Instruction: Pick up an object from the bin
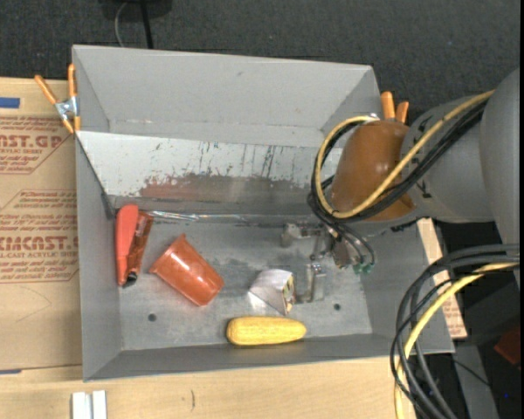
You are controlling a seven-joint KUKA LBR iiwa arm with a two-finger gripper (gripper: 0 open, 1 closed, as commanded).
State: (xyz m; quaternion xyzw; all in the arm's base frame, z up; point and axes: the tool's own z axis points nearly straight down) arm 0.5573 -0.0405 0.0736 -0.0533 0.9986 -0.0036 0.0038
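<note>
- Grey metal bin (218,94), its floor scuffed and its back wall streaked with reddish-brown marks; dark carpet lies beyond its far rim.
- Arm (480,160) reaches in from the right. Its wrist, under a brown-orange cover (371,168) looped with yellow and black cables, is tipped down toward the bin's right half.
- Gripper (313,273) is low over the floor, right of centre; whether it is apart or together cannot be told.
- Crumpled white and silver packet (271,288) lies just beside the gripper on its left, possibly touching it. It is the nearest thing.
- Yellow corn cob (265,331) lies lengthwise along the front wall, near the packet.
- Orange cup (188,271) lies on its side left of the packet, apart from it.
- Red tool (127,243) with a dark tip lies along the left wall, well apart from the gripper.
</note>
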